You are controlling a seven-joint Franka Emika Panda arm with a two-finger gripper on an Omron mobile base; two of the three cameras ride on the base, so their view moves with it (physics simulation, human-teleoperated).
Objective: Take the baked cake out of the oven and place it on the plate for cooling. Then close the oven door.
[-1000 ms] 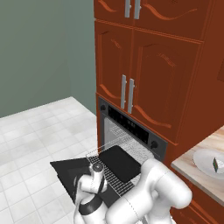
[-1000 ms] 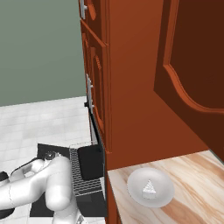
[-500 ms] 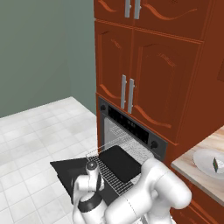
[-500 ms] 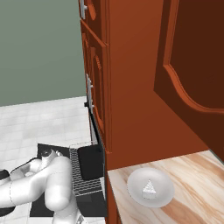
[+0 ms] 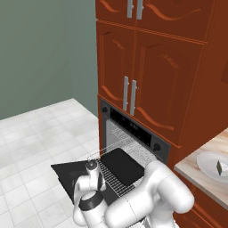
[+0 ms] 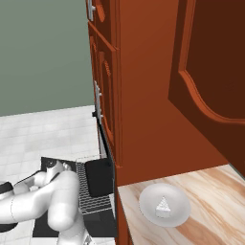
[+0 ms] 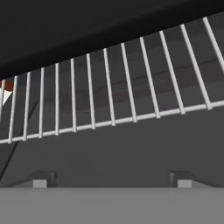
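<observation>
Sitting on the plate [image 6: 164, 206], the baked cake [image 6: 163, 205] is a small pale wedge near the middle of the white dish, which rests on the light wood counter [image 6: 210, 191] just beside the red-brown cabinet side. In the left base view the same plate [image 5: 209, 164] is cut off by the picture's right edge, and the cake [image 5: 219, 168] shows as a tiny dark-and-pale sliver at that edge; I cannot make out more of its shape.

The oven [image 5: 133, 138] stands open below the cabinet doors [image 5: 129, 80], its control strip and a knob visible. Its wire rack [image 5: 116, 185] is pulled out over the dropped oven door [image 5: 67, 176], and a flat black tray [image 5: 122, 165] lies on the rack. My own arm covers the near part of the door and rack in both base views, so the door's handle is hidden from me.

My gripper [image 7: 112, 179] shows in the hand view as two small dark tips at the bottom, set far apart with nothing between them: released, holding nothing. It looks up close at the rack's [image 7: 109, 100] pale bars, which slant across a dark surface; a black band runs over the top of that view, and I cannot tell whether it is the tray or the oven's inside. A small reddish and white patch at the left edge is too cropped to identify.
</observation>
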